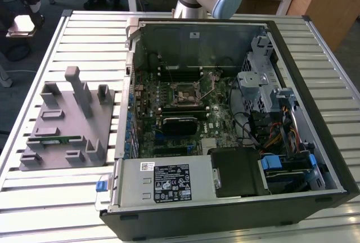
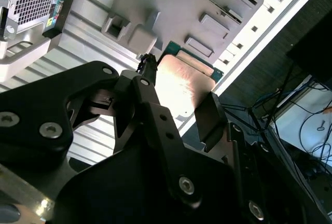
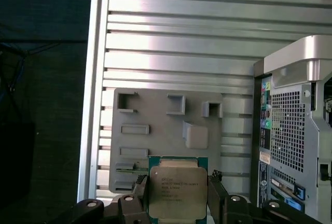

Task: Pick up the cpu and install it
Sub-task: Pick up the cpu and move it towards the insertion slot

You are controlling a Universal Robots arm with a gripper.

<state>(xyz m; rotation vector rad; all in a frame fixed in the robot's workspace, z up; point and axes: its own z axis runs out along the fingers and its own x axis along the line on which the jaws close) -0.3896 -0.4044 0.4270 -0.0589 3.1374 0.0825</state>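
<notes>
One slatted metal table (image 1: pixel 67 203) carries an open computer case (image 1: pixel 292 85) and, to the exterior view's left, a gray fixture tray (image 1: pixel 62 119). In both wrist views the gripper (image 3: pixel 176 200) (image 2: pixel 179 105) is clamped on the cpu (image 3: pixel 176 190) (image 2: pixel 181 81) by two opposite edges. It holds the chip in the air, silver top showing, with the tray behind it.

The cpu (image 3: pixel 175 195) has a pale satin metal lid, glaring in the light, over a green board rim; the gripper (image 3: pixel 177 185) fingers (image 3: pixel 216 195) are matt black with bright metal screws (image 3: pixel 232 199); the tray (image 3: pixel 155 115) looks matt grey plastic; the table (image 3: pixel 207 27) is ribbed, shiny metal; the case (image 3: pixel 290 125) is perforated grey metal.
</notes>
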